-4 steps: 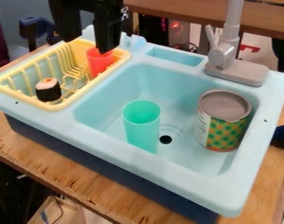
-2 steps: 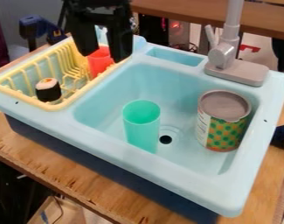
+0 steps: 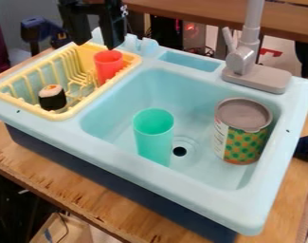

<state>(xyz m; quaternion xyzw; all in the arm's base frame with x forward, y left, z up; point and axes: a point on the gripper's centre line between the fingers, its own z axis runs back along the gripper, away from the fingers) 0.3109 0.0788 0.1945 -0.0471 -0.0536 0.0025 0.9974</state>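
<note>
While the light-blue toy sink (image 3: 175,186) spans the view, its yellow rack (image 3: 68,113) sits at ten o'clock, and near the rack's far end, at eleven, hangs the black pincer (image 3: 96,43), its fingers wide apart. Inside the sink a can (image 3: 243,137) stands at three o'clock with a green cup (image 3: 153,142) at nine from it; the red cup (image 3: 108,69), upright in the rack, is just below the pincer at five o'clock, the sushi piece (image 3: 52,98) farther off at seven.

Green cup (image 3: 154,142), patterned can (image 3: 246,142) inside blue sink (image 3: 166,181); grey faucet (image 3: 243,56) behind.
</note>
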